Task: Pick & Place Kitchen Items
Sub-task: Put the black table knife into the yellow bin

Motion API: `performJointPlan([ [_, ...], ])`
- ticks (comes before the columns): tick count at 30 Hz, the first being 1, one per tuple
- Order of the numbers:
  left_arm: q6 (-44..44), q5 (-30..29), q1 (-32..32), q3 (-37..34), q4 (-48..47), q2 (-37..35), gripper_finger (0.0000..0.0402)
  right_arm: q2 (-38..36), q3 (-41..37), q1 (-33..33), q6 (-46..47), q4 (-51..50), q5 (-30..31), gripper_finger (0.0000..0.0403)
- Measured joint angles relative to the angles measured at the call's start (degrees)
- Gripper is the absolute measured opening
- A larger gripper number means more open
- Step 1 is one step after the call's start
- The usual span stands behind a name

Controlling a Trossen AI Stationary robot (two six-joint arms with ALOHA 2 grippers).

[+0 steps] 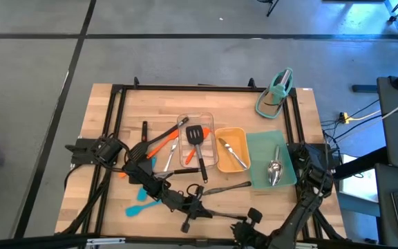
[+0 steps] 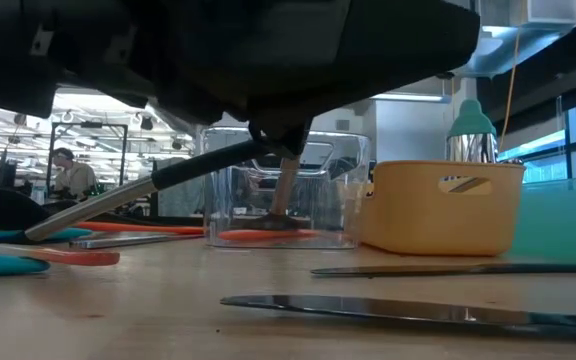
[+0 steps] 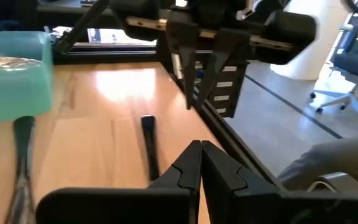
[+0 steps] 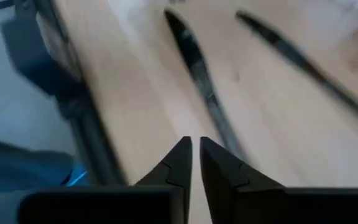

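Observation:
My left gripper (image 3: 201, 149) is shut and hangs level just above the table near its front edge (image 1: 200, 209). A slim black utensil (image 3: 148, 144) lies on the wood ahead of it. My right gripper (image 4: 196, 144) hangs above that utensil (image 4: 199, 71), pointing down, with a narrow gap between its fingertips and nothing in it. A second long dark utensil (image 1: 225, 187) lies flat toward the teal tray (image 1: 258, 142), which holds a steel spoon (image 1: 274, 171). A black turner (image 1: 196, 135) sits in the clear tray (image 1: 185, 121).
A yellow tray (image 1: 242, 133) with a steel utensil (image 1: 232, 153) stands between the clear and teal trays. Orange spatulas (image 1: 159, 144) and a blue one (image 1: 140, 206) lie at the left under my left arm. A teal stand (image 1: 276, 93) is at the far right corner.

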Motion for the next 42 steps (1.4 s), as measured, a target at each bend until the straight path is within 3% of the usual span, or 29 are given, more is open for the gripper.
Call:
performJointPlan([
  [5, -1.02, 0.85, -0.46, 0.0, -0.08, 0.0, 0.0043, 0.0, 0.0, 1.55, 3.66, -0.82, -5.54, 0.0092],
  [10, -1.49, 0.77, -1.06, 0.0, -0.14, 0.0, 0.0081, 0.0, 0.0, 2.52, 8.8, -4.91, -4.85, 0.0143],
  [21, -2.98, 0.36, -1.57, 0.0, -4.96, 0.0, 0.0097, 0.0, 0.0, -1.79, 7.83, 3.0, -10.54, 0.0153],
  [23, -3.97, 0.37, -1.74, 0.0, -5.55, 0.0, 0.0095, 0.0, 0.0, -1.34, 9.01, 2.0, -5.55, 0.0153],
  [28, -4.55, -0.21, -3.05, 0.0, -5.61, 0.0, 0.0093, 0.0, -0.02, 6.0, 13.83, -2.26, 24.31, 0.0153],
  [31, -4.55, -2.06, -4.18, 0.0, -5.57, 0.0, 0.0095, -0.04, -1.85, 10.21, 16.97, -4.67, 34.78, 0.0153],
  [34, -4.5, -4.05, -4.82, 0.0, -5.07, 0.0, 0.0094, -0.04, -4.39, 11.93, 18.96, -4.83, 37.27, 0.0153],
  [37, -4.17, -4.46, -4.93, 0.0, -2.58, 0.0, 0.0091, -0.08, -7.92, 11.88, 19.05, -1.4, 34.16, 0.0153],
  [42, -4.02, -3.53, -4.93, 0.0, 1.62, 0.0, 0.0092, -0.07, -17.6, 11.24, 22.65, 9.14, 36.52, 0.0153],
])
